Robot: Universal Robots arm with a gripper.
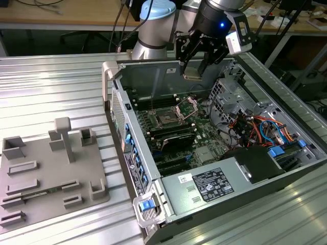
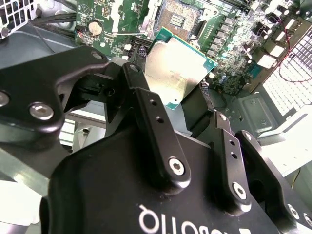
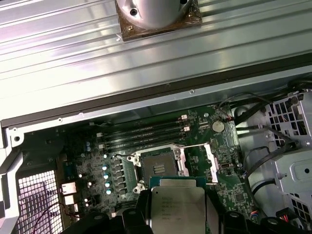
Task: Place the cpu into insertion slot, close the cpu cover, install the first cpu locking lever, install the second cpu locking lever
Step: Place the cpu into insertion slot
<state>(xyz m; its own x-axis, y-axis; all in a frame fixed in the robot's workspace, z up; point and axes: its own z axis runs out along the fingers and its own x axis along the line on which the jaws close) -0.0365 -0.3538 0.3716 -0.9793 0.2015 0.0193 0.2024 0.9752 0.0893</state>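
My gripper (image 1: 193,71) hangs above the open computer case, shut on the cpu (image 1: 192,76), a flat square chip with a silver top. In both wrist views the cpu (image 2: 176,68) (image 3: 178,208) sits clamped between the black fingers (image 2: 146,105), held above the motherboard. The insertion slot (image 1: 166,119) (image 3: 156,168) (image 2: 178,17) lies bare below, a black square socket in a silver surround. The cpu cover (image 1: 186,107) (image 3: 212,163) stands swung open beside the slot. The chip is apart from the socket, well above it.
A grey fixture plate (image 1: 51,173) with holders lies at the exterior view's left on the ribbed metal table. Inside the case are long black memory slots (image 3: 141,132), a power supply (image 1: 214,186), bundled cables (image 1: 255,127) and a drive cage (image 1: 227,92). The case wall (image 1: 116,102) rises around the board.
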